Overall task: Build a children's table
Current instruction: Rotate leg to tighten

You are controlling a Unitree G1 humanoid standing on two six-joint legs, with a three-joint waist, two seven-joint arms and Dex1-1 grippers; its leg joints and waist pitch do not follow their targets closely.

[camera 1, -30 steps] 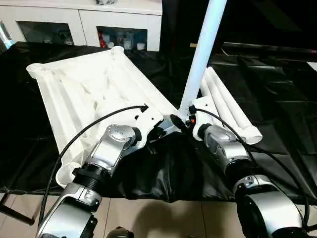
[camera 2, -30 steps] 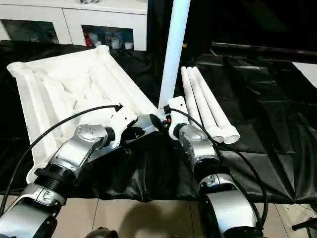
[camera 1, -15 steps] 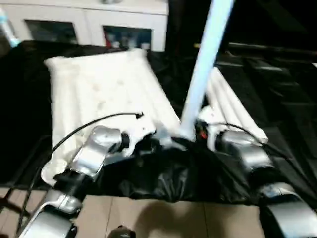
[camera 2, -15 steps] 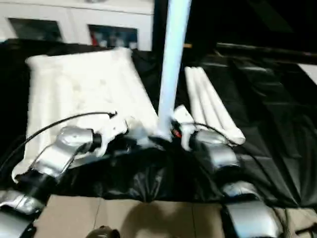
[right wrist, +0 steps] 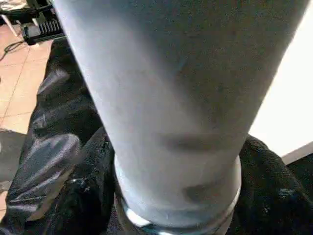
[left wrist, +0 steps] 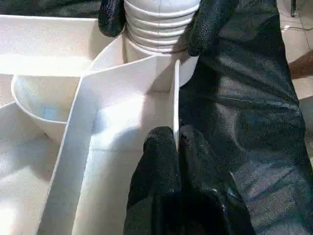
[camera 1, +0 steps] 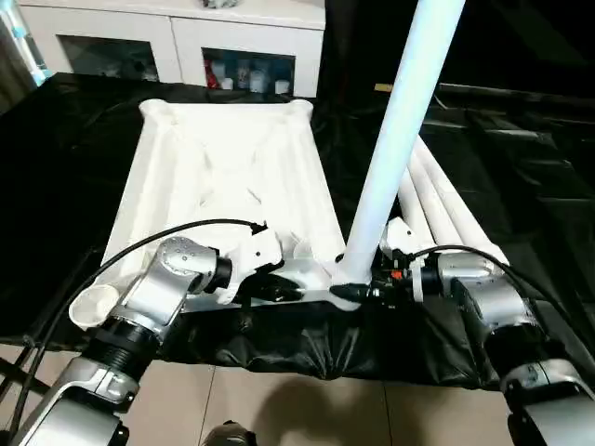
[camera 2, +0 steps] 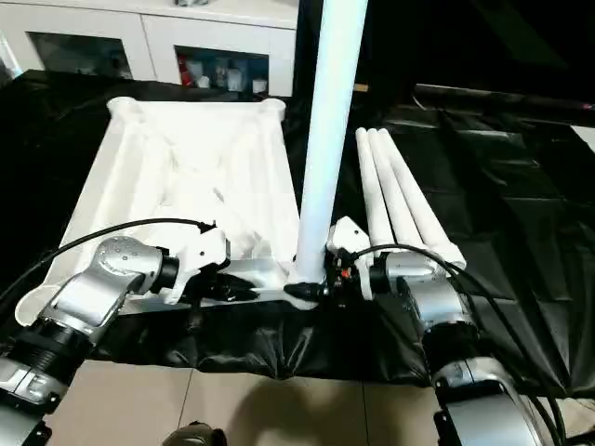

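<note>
The children's table top lies upside down on a black sheet, its ribbed underside facing up. One white leg stands upright in the near right corner socket. My right gripper is shut on that leg's ribbed lower end, with a black finger pressed on each side. My left gripper is shut on the thin rim wall of the top, just beside that socket. Three more legs lie side by side to the right of the top.
A white cabinet with glass doors stands behind the work area. The black sheet spreads far to the right and hangs over the near edge, above a tiled floor. A black cable loops over my left forearm.
The table top has swung, and my arms moved with it. My right gripper's fingers have closed in on the leg's base. The left gripper keeps its hold on the rim.
</note>
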